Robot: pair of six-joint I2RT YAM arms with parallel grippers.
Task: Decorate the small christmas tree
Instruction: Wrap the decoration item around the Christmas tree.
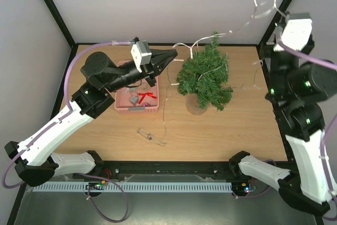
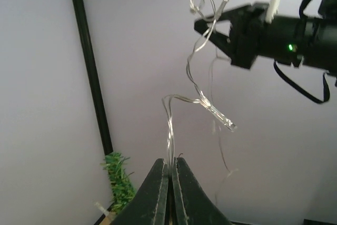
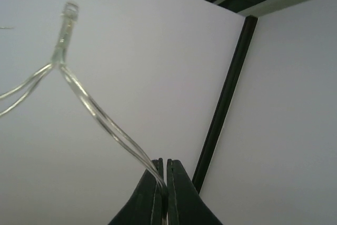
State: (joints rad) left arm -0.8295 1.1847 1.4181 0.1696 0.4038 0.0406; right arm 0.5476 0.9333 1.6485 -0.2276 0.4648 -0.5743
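We see the left gripper (image 2: 169,166) and right gripper (image 3: 164,168) each pinched tight on the clear light string (image 2: 169,130) trailing across the small christmas tree (image 1: 204,77).

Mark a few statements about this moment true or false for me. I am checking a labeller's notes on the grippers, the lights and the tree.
1. The left gripper is shut on the light string. True.
2. The right gripper hangs open with nothing in it. False: it is shut on the light string too, raised high above the table.
3. The small christmas tree stands on the table, to the right of the pink basket in the top view. True.
4. The pink basket is empty. False: a red bow and other small items lie in it.
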